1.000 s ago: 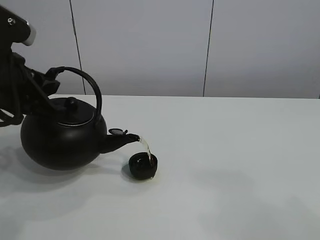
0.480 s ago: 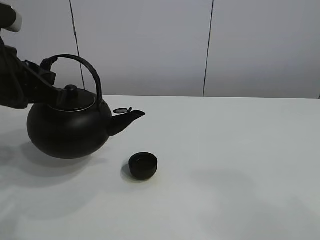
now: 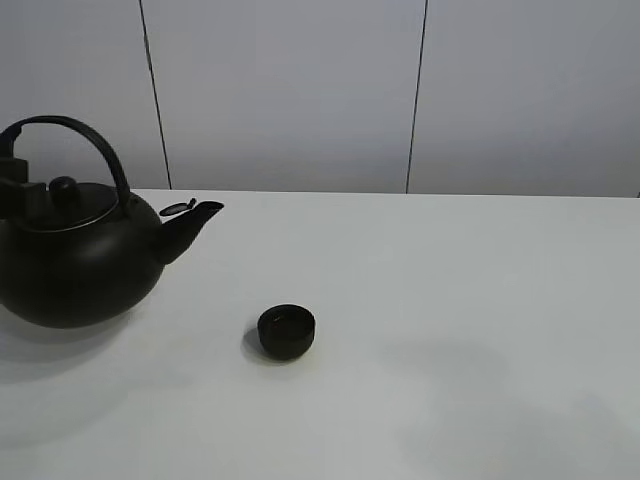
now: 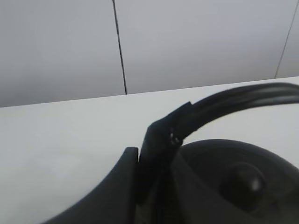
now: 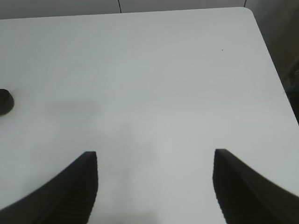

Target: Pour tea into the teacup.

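The small black teacup (image 3: 287, 331) stands on the white table (image 3: 460, 330), left of the middle. It also shows at the edge of the right wrist view (image 5: 4, 101). The large black kettle (image 3: 72, 268) is upright at the far left, spout (image 3: 192, 218) pointing toward the cup and well away from it. No stream leaves the spout. My left gripper (image 3: 12, 186) is shut on the kettle's arched handle (image 4: 233, 100); in the left wrist view the gripper (image 4: 142, 156) clamps the handle's end above the lid knob (image 4: 243, 181). My right gripper (image 5: 155, 154) is open and empty over bare table.
A grey panelled wall (image 3: 300, 90) runs behind the table. The table's right edge and corner (image 5: 261, 32) show in the right wrist view. I cannot tell whether the kettle's base touches the table.
The kettle has tipped back upright and moved left, away from the cup. The stream seen a second ago has stopped. The cup has not moved.
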`<control>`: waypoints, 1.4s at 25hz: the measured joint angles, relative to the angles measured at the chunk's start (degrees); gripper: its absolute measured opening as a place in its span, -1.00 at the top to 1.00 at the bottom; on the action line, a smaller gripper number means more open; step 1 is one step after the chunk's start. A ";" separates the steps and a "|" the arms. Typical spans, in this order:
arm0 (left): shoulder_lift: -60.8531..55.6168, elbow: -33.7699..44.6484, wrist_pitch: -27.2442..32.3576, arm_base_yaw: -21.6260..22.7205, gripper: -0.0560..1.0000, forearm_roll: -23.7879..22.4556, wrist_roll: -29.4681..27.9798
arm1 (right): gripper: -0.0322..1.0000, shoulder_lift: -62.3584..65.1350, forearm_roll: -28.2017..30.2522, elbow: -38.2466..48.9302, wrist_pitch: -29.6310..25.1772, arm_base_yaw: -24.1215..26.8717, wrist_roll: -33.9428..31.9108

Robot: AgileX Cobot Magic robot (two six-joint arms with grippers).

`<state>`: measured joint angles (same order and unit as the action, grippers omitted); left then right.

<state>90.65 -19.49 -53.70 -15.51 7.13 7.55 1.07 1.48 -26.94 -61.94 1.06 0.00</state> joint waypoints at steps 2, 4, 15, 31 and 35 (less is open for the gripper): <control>0.00 1.07 -0.59 1.96 0.68 -2.09 -0.79 | 0.00 0.00 0.00 0.00 0.00 0.00 0.00; 0.00 1.71 -0.67 3.76 0.68 -4.15 -1.67 | 0.00 0.00 0.00 0.00 0.00 0.00 0.00; 3.23 4.66 -5.54 9.56 0.68 -10.44 -2.57 | 0.00 0.00 0.00 0.00 0.00 0.00 0.00; 7.82 6.40 -10.43 9.64 0.44 -12.69 -5.19 | 0.00 0.00 0.00 0.00 0.01 0.00 0.00; 7.58 8.66 -11.44 9.64 0.35 -12.69 -6.60 | 0.00 0.00 0.00 0.00 0.01 0.00 0.00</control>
<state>98.23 -10.83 -65.14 -5.87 -5.56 0.94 1.07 1.48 -26.94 -61.93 1.06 0.00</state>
